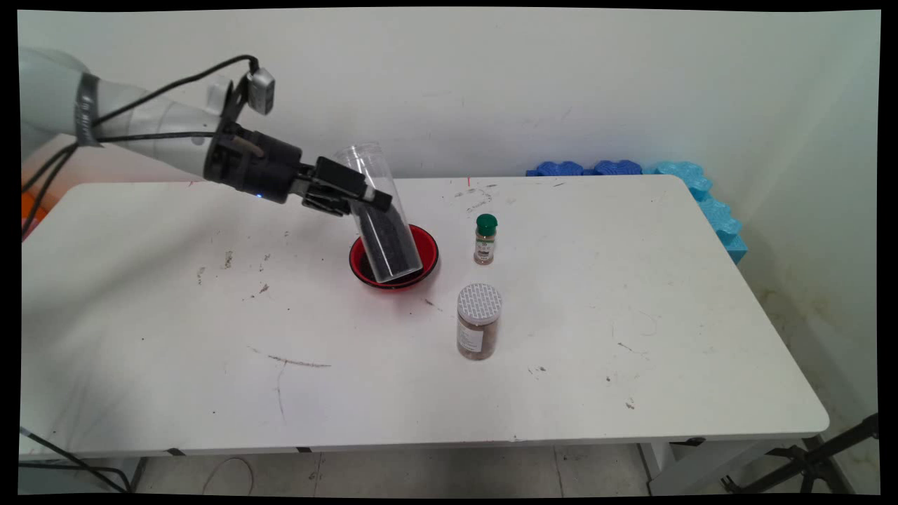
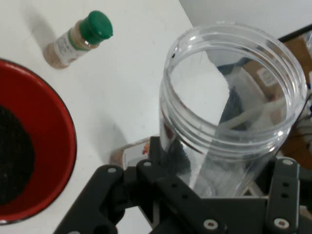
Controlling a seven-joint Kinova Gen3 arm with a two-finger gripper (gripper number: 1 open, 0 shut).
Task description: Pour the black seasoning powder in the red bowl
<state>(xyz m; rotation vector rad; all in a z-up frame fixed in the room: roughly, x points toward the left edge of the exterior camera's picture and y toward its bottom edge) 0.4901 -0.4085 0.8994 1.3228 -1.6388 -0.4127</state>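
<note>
My gripper (image 1: 358, 198) is shut on a clear plastic jar (image 1: 379, 217) and holds it tilted, its open mouth up toward the wall and its base over the red bowl (image 1: 429, 247). Dark grains lie in the jar's lower half. In the hand view the jar's open threaded mouth (image 2: 234, 117) fills the right side, with the gripper's linkage around it at the bottom. The red bowl (image 2: 63, 146) lies at the left with dark grains (image 2: 12, 156) inside.
A small spice bottle with a green cap (image 1: 485, 239) (image 2: 78, 39) stands right of the bowl. A larger jar with a white lid (image 1: 478, 321) stands nearer the front. Blue foam pieces (image 1: 673, 182) lie along the table's far right corner.
</note>
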